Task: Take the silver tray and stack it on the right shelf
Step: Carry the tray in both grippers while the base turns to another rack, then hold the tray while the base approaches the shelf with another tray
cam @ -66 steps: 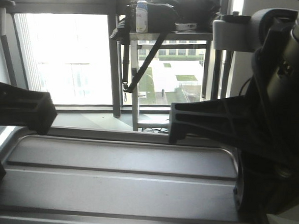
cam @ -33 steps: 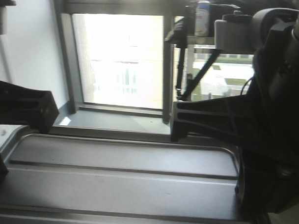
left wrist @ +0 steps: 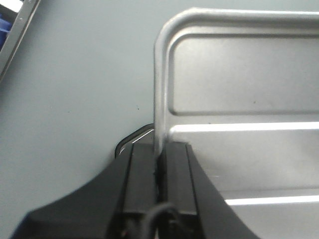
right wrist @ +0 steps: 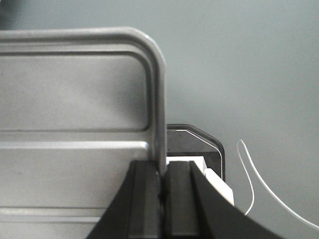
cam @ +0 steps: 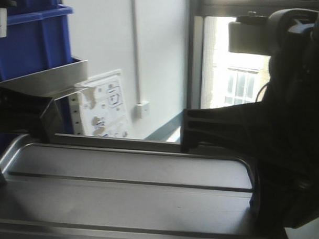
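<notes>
A: Front view, first entry?
B: One silver tray [cam: 130, 197], filling the lower half of the frame. Its long axis runs left to right, and both floor ridges run the same way. The floor faces up.
A: Holders?
B: The left gripper [cam: 34, 118] is at the left short end and the right gripper [cam: 201, 129] at the right short end. Their closure is not readable from here.
A: Surroundings?
B: A blue bin [cam: 31, 41] is at upper left. A slanted steel sheet [cam: 45, 81] sits below it, just above the tray's far left corner. A white perforated panel [cam: 105, 109] stands behind, with a window [cam: 234, 80] at upper right. There is open room past the far rim at centre.
A: Left wrist view?
B: The left gripper [left wrist: 159, 184] is at lower centre, fingers pressed onto the short rim of the silver tray [left wrist: 239, 74]. A rounded corner shows at upper centre and grey floor [left wrist: 75, 99] lies left of the rim. Of the right shelf [left wrist: 16, 30], only a screwed steel bar shows, in the upper left corner, well apart from the tray.
A: Right wrist view?
B: The right gripper [right wrist: 162, 199] is at lower centre, clamped on the opposite short rim of the silver tray [right wrist: 75, 89]. Grey floor lies to the right. A thin white cable [right wrist: 259, 189] at lower right is apart from the rim.
</notes>
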Tool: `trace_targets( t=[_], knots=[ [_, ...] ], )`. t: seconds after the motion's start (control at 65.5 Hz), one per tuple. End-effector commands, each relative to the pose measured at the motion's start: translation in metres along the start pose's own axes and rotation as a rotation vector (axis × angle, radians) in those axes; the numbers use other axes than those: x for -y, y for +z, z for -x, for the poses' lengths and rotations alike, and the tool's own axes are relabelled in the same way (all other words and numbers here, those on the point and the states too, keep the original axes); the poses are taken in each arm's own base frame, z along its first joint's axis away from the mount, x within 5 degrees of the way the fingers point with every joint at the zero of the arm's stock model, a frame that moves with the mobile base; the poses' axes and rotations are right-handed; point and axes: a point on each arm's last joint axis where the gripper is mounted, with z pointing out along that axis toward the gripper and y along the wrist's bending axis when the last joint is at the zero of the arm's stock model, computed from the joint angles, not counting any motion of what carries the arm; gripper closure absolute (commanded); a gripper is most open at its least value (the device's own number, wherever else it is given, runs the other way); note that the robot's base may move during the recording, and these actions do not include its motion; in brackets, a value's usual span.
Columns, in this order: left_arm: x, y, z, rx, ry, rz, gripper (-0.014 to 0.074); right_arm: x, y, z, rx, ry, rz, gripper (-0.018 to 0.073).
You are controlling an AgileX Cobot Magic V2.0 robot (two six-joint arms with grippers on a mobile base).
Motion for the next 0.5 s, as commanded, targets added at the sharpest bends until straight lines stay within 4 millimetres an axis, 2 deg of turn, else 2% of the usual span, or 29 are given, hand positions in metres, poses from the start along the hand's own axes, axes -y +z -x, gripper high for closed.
trace_targets(
  t=[0.0, 0.488],
  knots=[
    [0.0020, -0.0099, 0.0037, 0.037, 0.018, -0.027, 0.0697, -0.0042, -0.0131, 0.0073, 0.062, -0.019, 0.062, 0.0490],
    [0.0020, -0.0099, 0.0037, 0.037, 0.018, -0.027, 0.0697, -0.0042, -0.0131, 0.0073, 0.062, -0.019, 0.062, 0.0490]
  ],
)
